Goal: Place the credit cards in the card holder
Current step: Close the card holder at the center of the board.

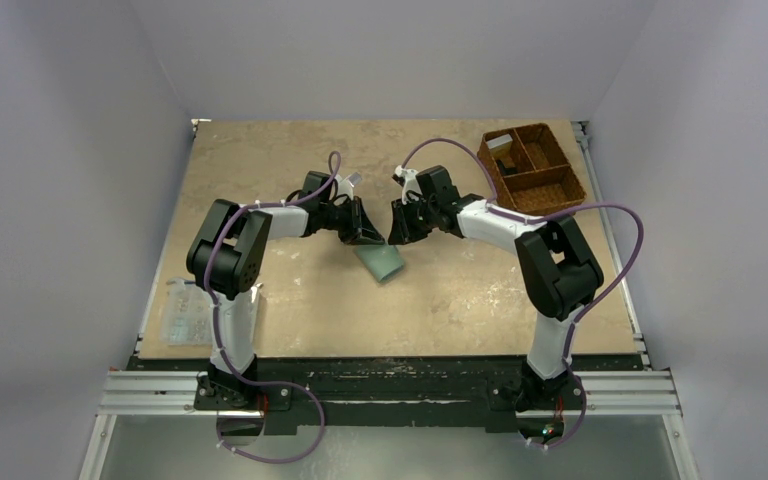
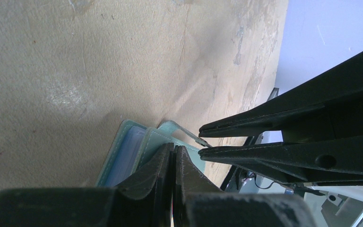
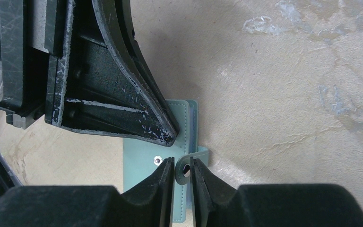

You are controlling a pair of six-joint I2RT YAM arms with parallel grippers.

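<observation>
Left gripper (image 2: 172, 148) pinches card holder (image 2: 128, 152); right gripper (image 3: 183, 163) is closing on its snap tab (image 3: 185, 170).

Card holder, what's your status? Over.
Left gripper: jaws shut at card holder edge. Right gripper: jaws closing on snap tab, unsnapped. No cards in view; nothing in the way.

Nothing to read here: no text, label, brand, number or sign shows on the card holder (image 3: 139, 161) or anywhere else in these views.
</observation>
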